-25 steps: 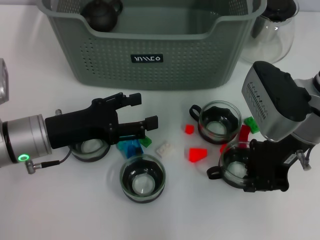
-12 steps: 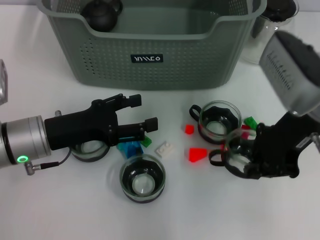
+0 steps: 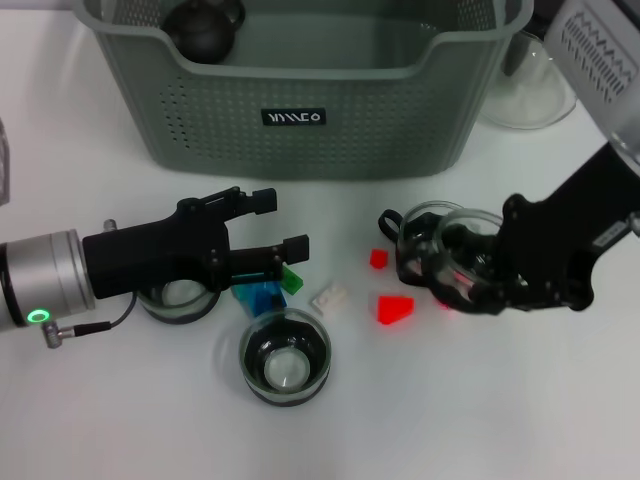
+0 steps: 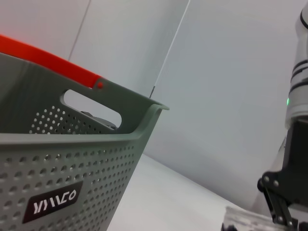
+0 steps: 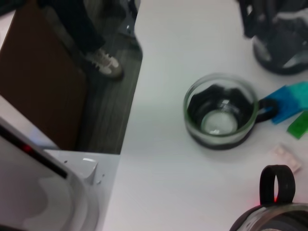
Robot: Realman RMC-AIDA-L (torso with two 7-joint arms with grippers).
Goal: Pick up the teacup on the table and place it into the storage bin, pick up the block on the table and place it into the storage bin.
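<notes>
My right gripper point(image 3: 480, 272) is shut on a clear glass teacup point(image 3: 462, 258) and holds it off the table, tilted, in front of a second teacup point(image 3: 418, 232). That held cup's black handle point(image 5: 276, 183) shows in the right wrist view. The grey-green storage bin point(image 3: 300, 120) stands at the back centre, its wall point(image 4: 67, 163) showing in the left wrist view. My left gripper point(image 3: 282, 222) hovers open above a blue block point(image 3: 258, 297) and a green block point(image 3: 292, 280). Two red blocks point(image 3: 395, 308) and a white block point(image 3: 328, 297) lie mid-table.
Another teacup point(image 3: 285, 360) sits near the front, and one point(image 3: 180, 295) lies under my left arm. A dark teapot point(image 3: 205, 25) is inside the bin. A clear glass teapot point(image 3: 535, 85) stands right of the bin. The table edge point(image 5: 127, 125) borders the floor.
My right gripper has lifted its teacup off the table and carried it up and back, toward the bin. The left arm has barely shifted.
</notes>
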